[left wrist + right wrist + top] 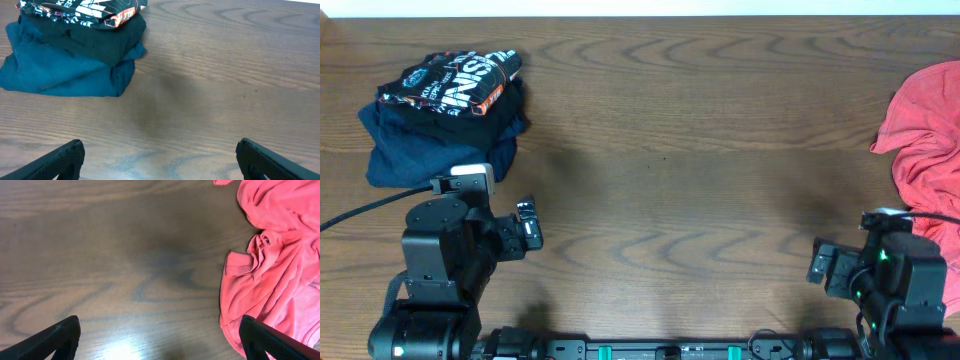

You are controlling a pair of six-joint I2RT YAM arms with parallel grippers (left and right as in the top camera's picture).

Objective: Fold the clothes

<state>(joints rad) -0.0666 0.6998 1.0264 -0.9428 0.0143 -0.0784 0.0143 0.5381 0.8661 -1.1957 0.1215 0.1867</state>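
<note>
Two heaps: black jersey [450, 82], coral-red garment [930, 130]

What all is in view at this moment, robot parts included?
black printed jersey: one, black with orange and white print, folded on top of the pile at the table's far left
dark blue garment: one, dark blue, folded under the jersey in the same pile
coral-red garment: one, coral red, crumpled and unfolded at the table's right edge, partly out of frame
wooden table: one, brown wood grain, under everything
black cable: one, black, running from the left edge to the left arm
left gripper: one, black, open and holding nothing, near side, below the folded pile
right gripper: one, black, open and holding nothing, near side, beside the coral-red garment
</note>
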